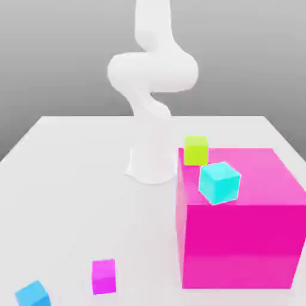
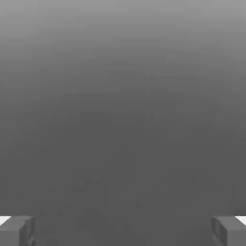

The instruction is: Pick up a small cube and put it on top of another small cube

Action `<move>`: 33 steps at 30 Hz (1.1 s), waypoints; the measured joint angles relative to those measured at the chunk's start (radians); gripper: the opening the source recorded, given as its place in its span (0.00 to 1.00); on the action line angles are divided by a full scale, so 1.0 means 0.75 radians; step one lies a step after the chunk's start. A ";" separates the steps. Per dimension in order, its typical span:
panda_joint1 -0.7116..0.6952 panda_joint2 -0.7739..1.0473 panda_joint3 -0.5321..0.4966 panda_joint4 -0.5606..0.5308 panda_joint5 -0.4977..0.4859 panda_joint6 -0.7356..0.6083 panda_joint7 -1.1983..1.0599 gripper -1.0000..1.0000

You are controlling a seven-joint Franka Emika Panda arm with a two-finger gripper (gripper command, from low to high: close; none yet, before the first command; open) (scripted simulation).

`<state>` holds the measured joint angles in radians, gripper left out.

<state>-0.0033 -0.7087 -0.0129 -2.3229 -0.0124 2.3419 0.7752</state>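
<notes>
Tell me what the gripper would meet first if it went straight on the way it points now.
Nothing that shows: between the open gripper's fingertips the hand view has plain grey ahead, no cube. The way looks free as far as it shows, though depth is unclear.

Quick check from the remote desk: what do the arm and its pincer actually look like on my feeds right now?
The arm is plain glossy white, made of thick rounded segments rising from a round white base on the table. No cables, labels or markings show on it. In the hand view the pincer has two blocky grey fingertips with white showing at their outer corners.
</notes>
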 joint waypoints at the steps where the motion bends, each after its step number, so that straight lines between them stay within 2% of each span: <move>1: -0.002 0.052 -0.008 -0.013 -0.007 0.024 -0.015 0.50; 11: -0.022 0.539 -0.099 -0.135 -0.031 0.247 -0.178 0.50; 19: -0.057 0.927 -0.159 -0.232 0.024 0.426 -0.360 0.50; 25: -0.118 1.219 -0.137 -0.296 0.103 0.564 -0.517 0.50; 30: -0.171 1.461 -0.076 -0.258 0.163 0.747 -0.573 0.50; 31: -0.177 1.487 -0.069 -0.253 0.169 0.767 -0.578 0.00; 33: -0.177 1.487 -0.069 -0.253 0.169 0.767 -0.577 0.00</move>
<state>-0.1363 0.4064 -0.0646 -2.5126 0.1141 2.9171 0.3422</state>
